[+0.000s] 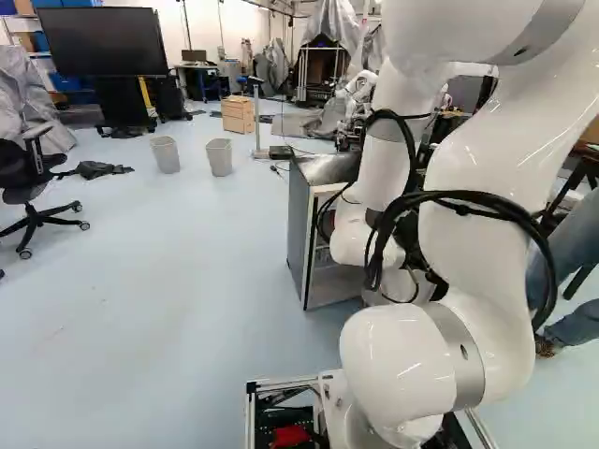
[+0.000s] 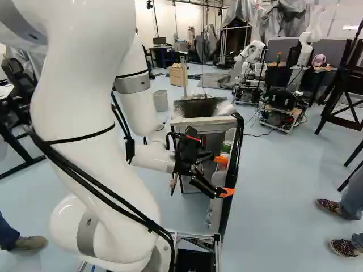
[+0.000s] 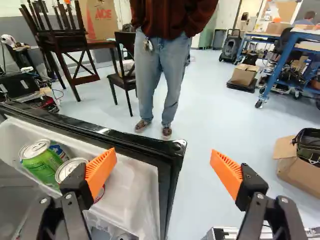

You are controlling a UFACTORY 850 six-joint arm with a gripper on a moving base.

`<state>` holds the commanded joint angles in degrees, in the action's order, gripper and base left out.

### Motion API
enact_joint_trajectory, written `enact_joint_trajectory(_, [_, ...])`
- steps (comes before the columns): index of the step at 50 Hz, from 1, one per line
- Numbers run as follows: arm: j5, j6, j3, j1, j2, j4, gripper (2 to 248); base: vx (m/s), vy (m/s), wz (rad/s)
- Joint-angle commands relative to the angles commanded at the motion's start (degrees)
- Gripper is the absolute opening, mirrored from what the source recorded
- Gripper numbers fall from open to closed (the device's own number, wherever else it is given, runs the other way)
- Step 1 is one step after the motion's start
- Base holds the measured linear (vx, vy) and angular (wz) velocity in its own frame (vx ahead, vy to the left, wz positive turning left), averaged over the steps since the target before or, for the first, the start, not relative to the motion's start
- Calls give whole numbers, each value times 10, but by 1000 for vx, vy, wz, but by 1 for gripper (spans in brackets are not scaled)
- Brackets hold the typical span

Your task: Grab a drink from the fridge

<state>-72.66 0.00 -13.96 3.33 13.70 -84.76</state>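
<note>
At the open fridge [image 1: 298, 234], I have the pincer [image 2: 224, 177] up by the free edge of the door [image 2: 232, 181]. Fingers wide apart, nothing gripped. The door's black corner sits between them: one orange pad [image 3: 101, 167] is on the inner side, over the white door bin [image 3: 132, 192], the other is out past the door over the floor [image 3: 200, 150].

Drinks are in that door bin. I count three cans: green can [image 3: 42, 167] farthest from the pincer, silver-topped can [image 3: 71, 169] right by the inner finger and partly hidden behind it, blue-marked can [image 3: 59, 150] tucked behind those two, mostly covered. Can't tell if the finger touches the silver-topped one.

Person [image 3: 162, 75] standing ahead of the pincer, beyond the door. Open cardboard box [image 3: 295, 172] on the floor on the door's outer side, dark bag [image 3: 310, 145] in it.

Left base view: two grey bins [image 1: 166, 154] [image 1: 219, 157] left of the fridge, office chair [image 1: 33, 178] at the far left. Right base view: another robot [image 2: 248, 56] well back, beyond the fridge.
</note>
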Motion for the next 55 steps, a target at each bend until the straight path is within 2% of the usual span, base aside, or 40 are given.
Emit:
enact_joint_trajectory(32, [0,0,-55,81,33,0,247,0,0,0])
enact_joint_trajectory(55, [0,0,-101,132,60,0,247,0,0,0])
